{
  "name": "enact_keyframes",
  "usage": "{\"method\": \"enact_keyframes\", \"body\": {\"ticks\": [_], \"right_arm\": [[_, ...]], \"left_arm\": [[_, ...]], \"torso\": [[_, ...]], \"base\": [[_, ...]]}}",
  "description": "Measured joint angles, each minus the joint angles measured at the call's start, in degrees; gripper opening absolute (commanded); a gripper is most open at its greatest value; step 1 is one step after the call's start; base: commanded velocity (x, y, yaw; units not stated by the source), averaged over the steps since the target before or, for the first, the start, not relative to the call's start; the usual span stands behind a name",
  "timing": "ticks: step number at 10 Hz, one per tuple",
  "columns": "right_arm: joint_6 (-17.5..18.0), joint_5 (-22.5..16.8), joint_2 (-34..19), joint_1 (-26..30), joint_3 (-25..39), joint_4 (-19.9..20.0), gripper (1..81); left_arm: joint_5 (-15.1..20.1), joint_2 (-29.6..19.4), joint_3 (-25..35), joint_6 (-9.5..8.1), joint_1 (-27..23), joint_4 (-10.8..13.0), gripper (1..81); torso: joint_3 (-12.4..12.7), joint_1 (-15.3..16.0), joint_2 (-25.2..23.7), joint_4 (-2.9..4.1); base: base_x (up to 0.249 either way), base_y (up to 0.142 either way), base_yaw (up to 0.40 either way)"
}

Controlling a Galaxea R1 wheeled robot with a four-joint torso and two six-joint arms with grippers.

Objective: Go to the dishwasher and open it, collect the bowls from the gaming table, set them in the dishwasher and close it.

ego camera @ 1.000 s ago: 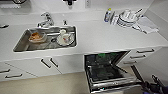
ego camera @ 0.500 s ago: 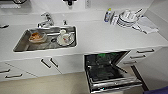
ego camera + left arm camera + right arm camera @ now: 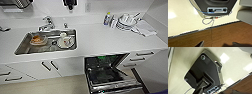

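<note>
Head view: the dishwasher (image 3: pixel 108 72) gapes open at lower right under the white bench (image 3: pixel 100 40), a steel sink (image 3: pixel 23 46) with crockery at left; wrist views: pale floor (image 3: pixel 183 16) meeting brown flooring (image 3: pixel 228 35); either end effector's state I cannot tell.

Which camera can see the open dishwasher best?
The head view shows it best: the dishwasher sits under the white counter, right of the sink, its door folded down and a dark rack showing inside. The left and right wrist views look at pale floor, brown wood flooring and the robot's own dark base, not the dishwasher.
</note>
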Motion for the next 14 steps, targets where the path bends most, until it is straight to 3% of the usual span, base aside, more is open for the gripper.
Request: {"method": "enact_keyframes", "body": {"ticks": [3,7,14], "right_arm": [[0.01,1.21,6.56,-3.52,-4.88,-0.17,81.1],[0.65,1.51,13.12,-3.94,-12.2,-0.13,81.1],[9.05,1.4,21.28,-3.91,-23.34,-0.06,81.1]], "left_arm": [[0.02,-0.15,0.0,0.0,0.05,-0.02,81.1],[0.11,-0.48,0.0,-0.02,0.38,-0.05,81.1],[0.22,-1.1,-0.11,-0.46,1.18,-1.07,81.1]], "torso": [[0.05,3.85,-6.21,0.0],[0.06,8.96,-14.42,0.0],[0.18,18.01,-28.89,0.0]], "base": [[0.0,0.0,0.0],[0.0,0.0,0.0],[0.0,0.0,0.0]]}}
